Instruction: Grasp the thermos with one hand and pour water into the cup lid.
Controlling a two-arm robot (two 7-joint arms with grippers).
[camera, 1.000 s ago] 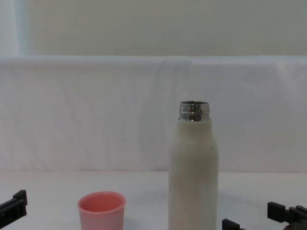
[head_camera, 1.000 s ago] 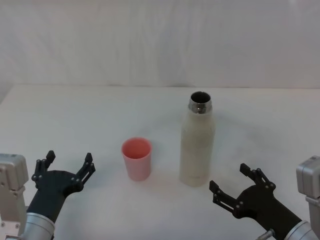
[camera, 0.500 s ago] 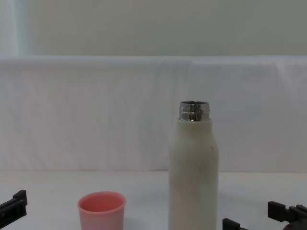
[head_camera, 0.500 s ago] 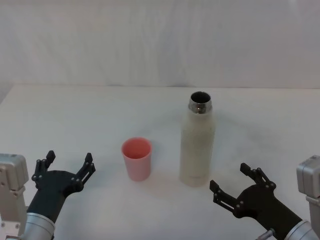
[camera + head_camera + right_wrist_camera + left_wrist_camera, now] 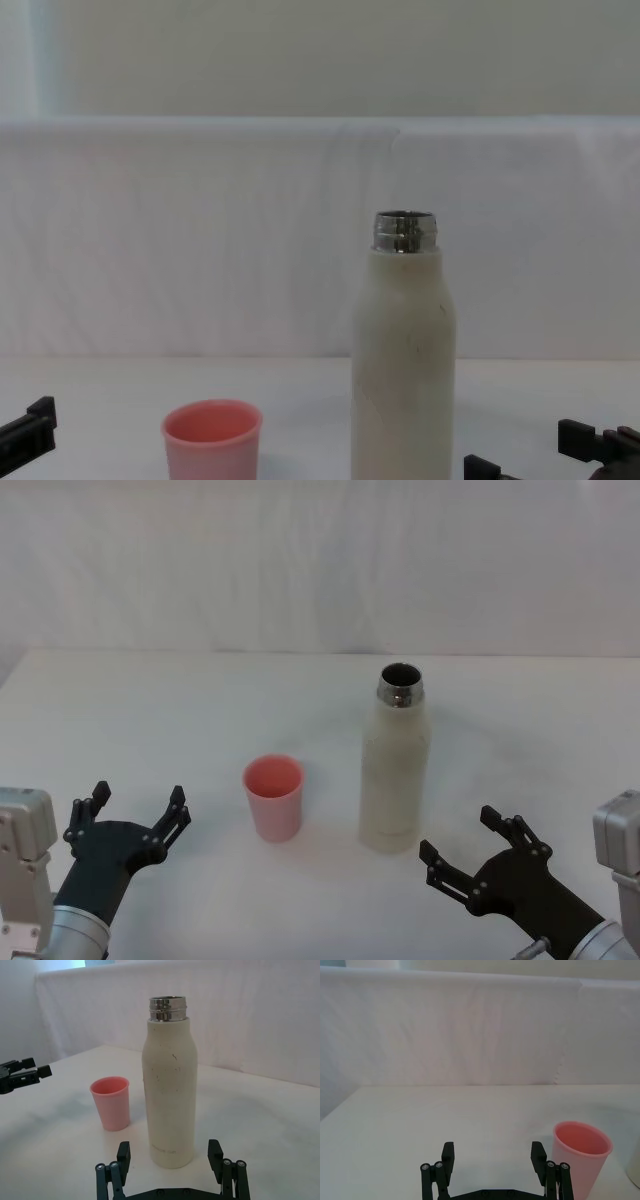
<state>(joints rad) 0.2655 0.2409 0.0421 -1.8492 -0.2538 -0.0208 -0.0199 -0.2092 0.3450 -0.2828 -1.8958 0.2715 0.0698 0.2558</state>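
The thermos (image 5: 396,765) stands upright near the table's middle, cream-white with an open steel neck; it also shows as the thermos (image 5: 169,1105) and the thermos (image 5: 404,355). Left of it, a short gap away, stands the pink cup lid (image 5: 273,796), seen too as the cup lid (image 5: 111,1102), the cup lid (image 5: 581,1159) and the cup lid (image 5: 212,439), upright and empty. My right gripper (image 5: 465,847) is open, low and just right of the thermos, facing it in the right wrist view (image 5: 170,1160). My left gripper (image 5: 138,805) is open, well left of the cup lid (image 5: 492,1159).
The white table (image 5: 200,700) runs back to a white cloth backdrop (image 5: 320,570). Bare tabletop lies behind and to both sides of the thermos and cup lid.
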